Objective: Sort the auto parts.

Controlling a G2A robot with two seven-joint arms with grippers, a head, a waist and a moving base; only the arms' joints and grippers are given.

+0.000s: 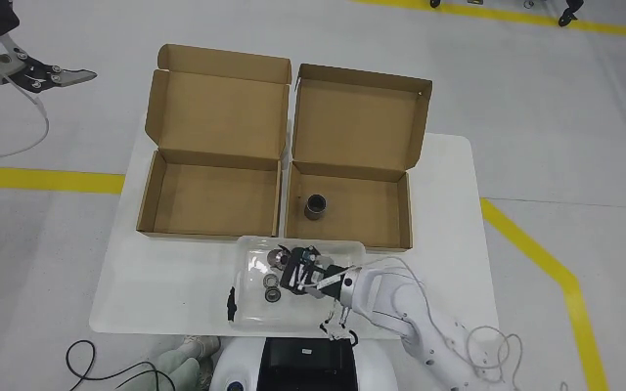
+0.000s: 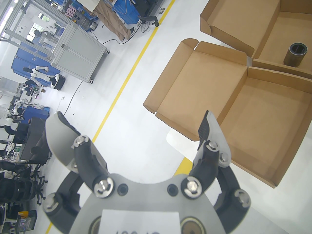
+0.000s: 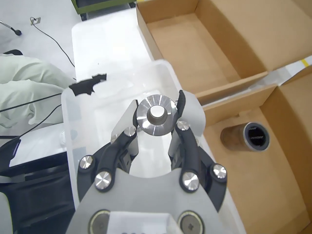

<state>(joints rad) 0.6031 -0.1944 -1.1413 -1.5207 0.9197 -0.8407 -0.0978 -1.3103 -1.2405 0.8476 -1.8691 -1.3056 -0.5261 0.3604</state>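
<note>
R gripper (image 3: 157, 114) clenched on a shiny flanged ring (image 3: 146, 122), held over the clear bin (image 3: 65, 103), prob. to clear its rim for transfer; more rings (image 1: 272, 282) wait inside. Beyond, one box (image 3: 280, 183) holds a dark sleeve (image 3: 246, 136); second box (image 3: 195, 49) beside it is likely this ring's dest. L gripper (image 2: 132, 118), fingers spread, hangs off-table, out of the way.

A shiny flanged metal disc (image 3: 156, 120) with a round central bore is pinched at its rim between the fingers of the right hand (image 3: 157, 109), above the clear plastic bin (image 3: 168, 71). A few small round parts (image 1: 272, 282) lie in the bin's left half. A dark cylindrical sleeve (image 1: 315, 206) stands upright in the right cardboard box (image 1: 386, 230), near its front left corner, and the left cardboard box (image 1: 171, 200) sits open just beside it on the surface (image 1: 445, 166).
</note>
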